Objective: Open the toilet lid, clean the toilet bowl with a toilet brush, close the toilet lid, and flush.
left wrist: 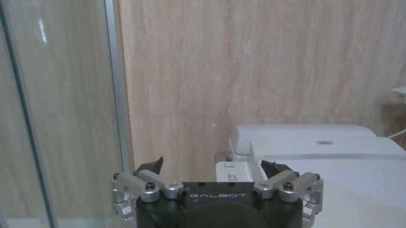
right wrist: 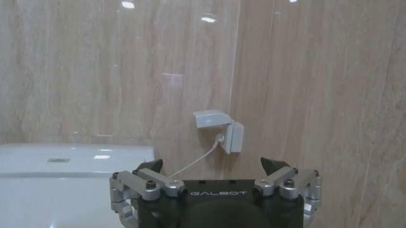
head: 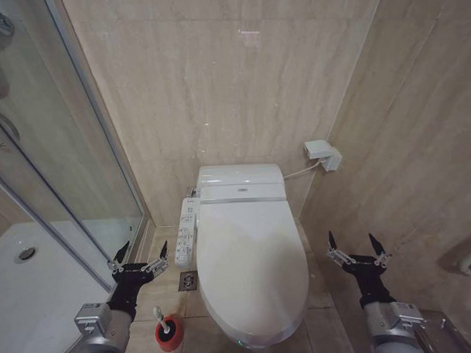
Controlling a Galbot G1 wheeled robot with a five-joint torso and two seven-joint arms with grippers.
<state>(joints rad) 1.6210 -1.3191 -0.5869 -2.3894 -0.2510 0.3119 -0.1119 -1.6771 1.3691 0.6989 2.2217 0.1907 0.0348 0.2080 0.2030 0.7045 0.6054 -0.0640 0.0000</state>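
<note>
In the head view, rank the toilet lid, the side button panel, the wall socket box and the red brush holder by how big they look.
1. toilet lid, by far the largest.
2. button panel, long and narrow.
3 and 4. red holder and wall socket box look alike in size; the holder sits nearer the camera, so I won't rank them.

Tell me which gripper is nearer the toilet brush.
Left. The left gripper hovers open just above the toilet brush, beside the shower glass; the right gripper hangs open to the right of the toilet lid.
</note>
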